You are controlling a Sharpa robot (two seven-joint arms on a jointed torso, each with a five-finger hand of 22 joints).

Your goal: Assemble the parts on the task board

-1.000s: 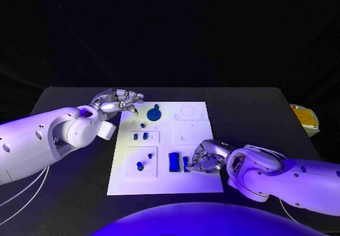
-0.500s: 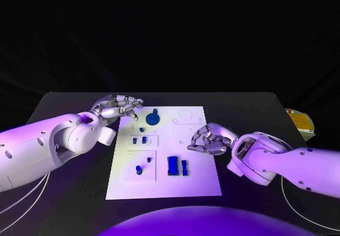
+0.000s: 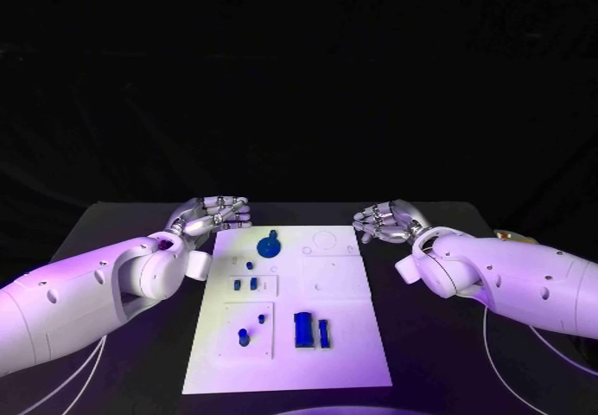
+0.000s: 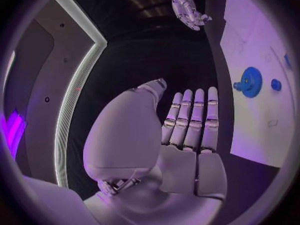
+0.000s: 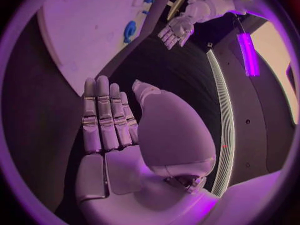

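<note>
R hand [image 3: 389, 220] has left the blue parts [image 3: 309, 329], now empty, fingers straight; L hand [image 3: 209, 213] likewise; board [image 3: 336, 285] work paused.

— Where does the board [image 3: 336, 285] lie?
— In the middle of the table [image 3: 467, 346], with the left hand [image 3: 209, 213] just off its far left corner and the right hand [image 3: 389, 220] off its far right.
— And the parts?
— The gear [image 3: 270, 245] sits at the far end; two upright bars [image 3: 312, 330] stand side by side nearer the robot.
</note>
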